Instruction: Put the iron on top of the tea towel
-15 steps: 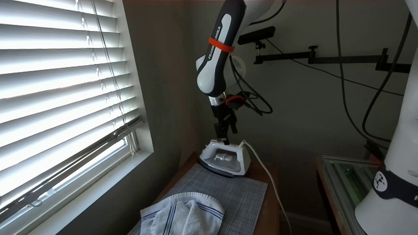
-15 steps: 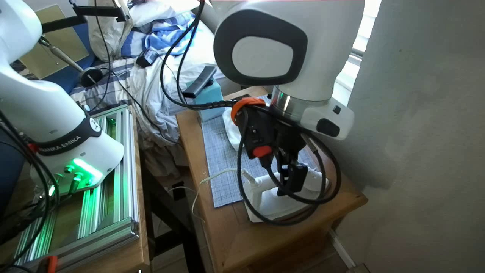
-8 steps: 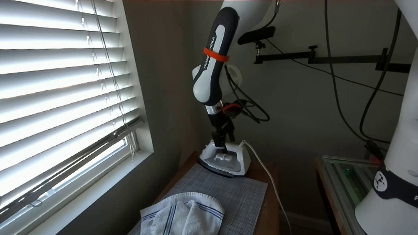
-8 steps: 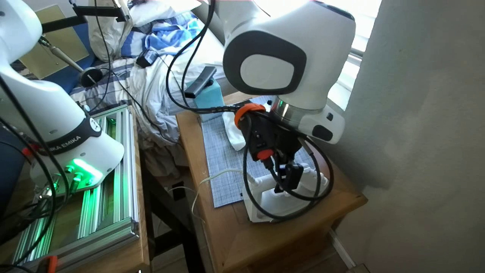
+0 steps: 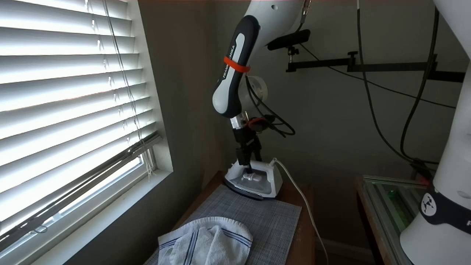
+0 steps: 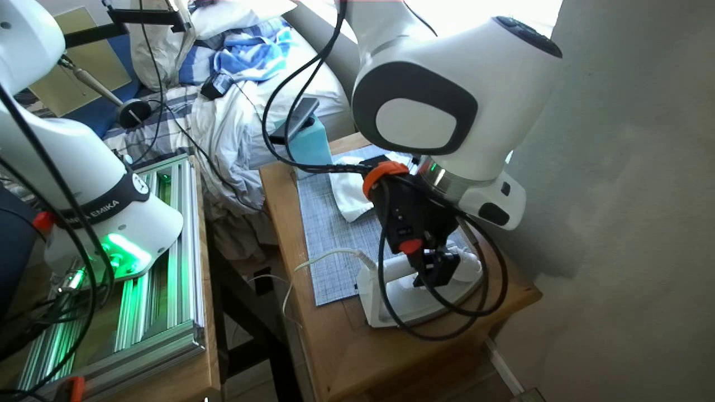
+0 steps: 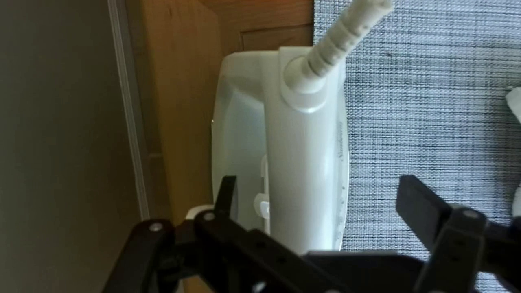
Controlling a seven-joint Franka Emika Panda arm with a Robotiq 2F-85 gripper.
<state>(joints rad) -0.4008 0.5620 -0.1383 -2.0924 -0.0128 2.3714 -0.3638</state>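
The gripper points nearly straight downward; its two fingers stand wide apart from each other; the wrist is just above the gripper; in an exterior view, the arm slopes down to this wrist from higher up.

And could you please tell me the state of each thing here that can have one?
Claw: open, straddling the handle.
Tea towel: rumpled, lying on the mat.
Iron: sole down, apart from the tea towel; on or off, cannot tell.
Cord: attached to the iron; plugged in or not, unclear.
Blinds: lowered, daylight coming through.
Base light: lit green.
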